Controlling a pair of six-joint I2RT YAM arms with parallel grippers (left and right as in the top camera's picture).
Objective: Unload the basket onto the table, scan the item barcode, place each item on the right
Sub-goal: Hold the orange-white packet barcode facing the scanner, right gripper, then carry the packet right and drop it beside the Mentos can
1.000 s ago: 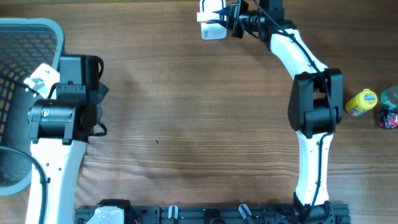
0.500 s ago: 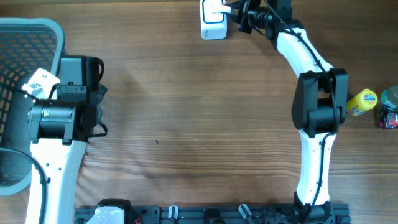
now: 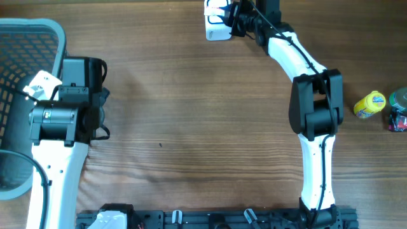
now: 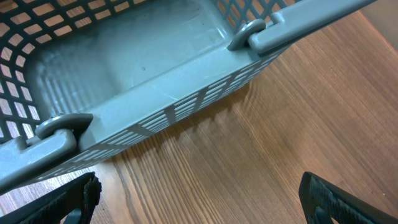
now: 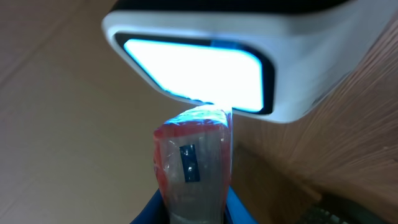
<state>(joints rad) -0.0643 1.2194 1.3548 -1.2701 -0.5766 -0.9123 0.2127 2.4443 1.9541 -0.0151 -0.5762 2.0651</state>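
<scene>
White right arm (image 3: 300, 58) outstretched, holding packet (image 5: 193, 168) at scanner (image 3: 216, 30).

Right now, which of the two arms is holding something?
The right arm's fingers, pinching a clear red-trimmed packet at the lit scanner; the left fingers gape empty by the basket.

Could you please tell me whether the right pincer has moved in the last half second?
Yes: the right pincer has shifted left, closer to the white scanner.
</scene>
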